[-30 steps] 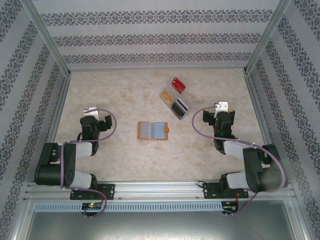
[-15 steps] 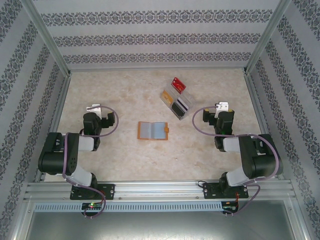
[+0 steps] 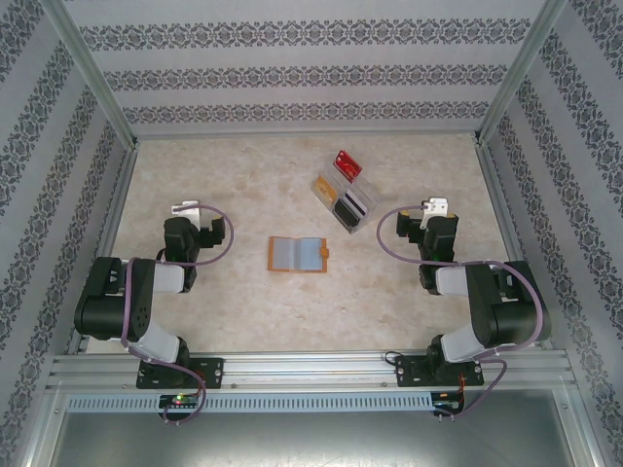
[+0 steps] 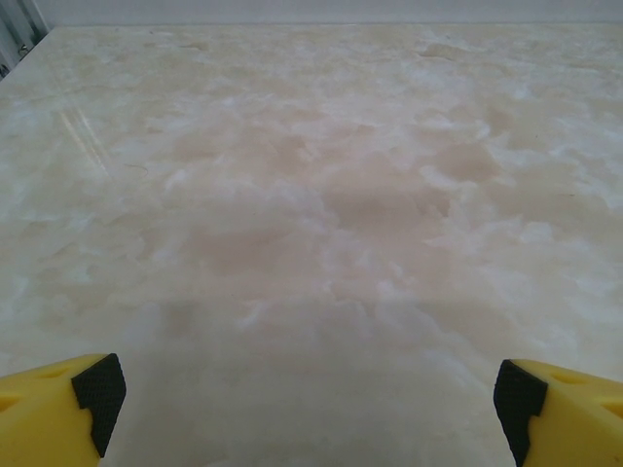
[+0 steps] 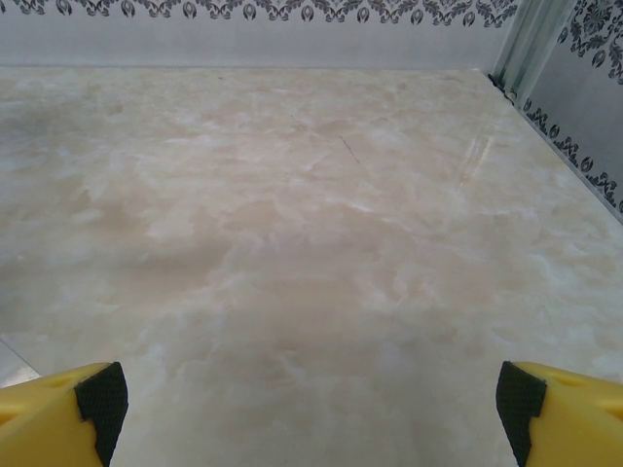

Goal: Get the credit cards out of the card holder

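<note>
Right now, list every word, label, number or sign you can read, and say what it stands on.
None can be read.
card holder: no print visible on its open pages.
dark cards in the clear tray: any print too small to read.
red card: too small to read.
walls: repeating ornament, no lettering.

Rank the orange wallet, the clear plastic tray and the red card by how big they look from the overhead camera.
1. The card holder, lying open, and the clear tray look about the same size, too close to rank.
2. The red card is clearly the smallest.
</note>
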